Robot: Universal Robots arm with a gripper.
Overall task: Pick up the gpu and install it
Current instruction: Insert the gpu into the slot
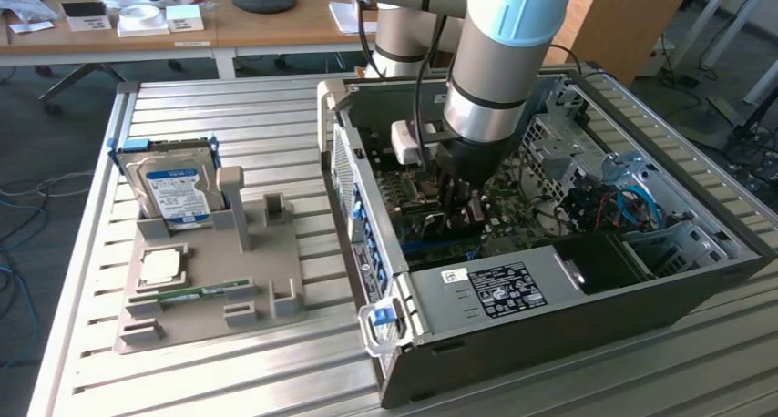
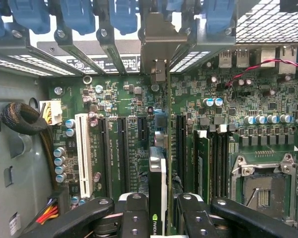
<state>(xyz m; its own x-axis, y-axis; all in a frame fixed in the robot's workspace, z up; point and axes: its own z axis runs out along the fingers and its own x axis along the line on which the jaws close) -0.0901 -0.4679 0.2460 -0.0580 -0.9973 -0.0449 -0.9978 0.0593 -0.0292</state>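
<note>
- You see the open computer case [image 1: 584,337] with its green board [image 2: 238,99] inside.
- Your gripper [image 2: 158,218] jaws are partly closed, pinching the gpu [image 2: 158,183], which stands on edge over the board's slots.
- The grey holder [image 1: 200,324] beside the case keeps the hard drive [image 1: 177,194].

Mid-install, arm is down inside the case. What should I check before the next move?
1. gpu clamped between the gripper fingers: ok.
2. Card edge-on over the motherboard slots: ok.
3. Silver end bracket at the rear slot openings: ok.
4. Card fully seated in its slot: cannot tell.
5. Red wire away from the card: ok.
6. Hard drive outside the case, on the holder: ok.
</note>
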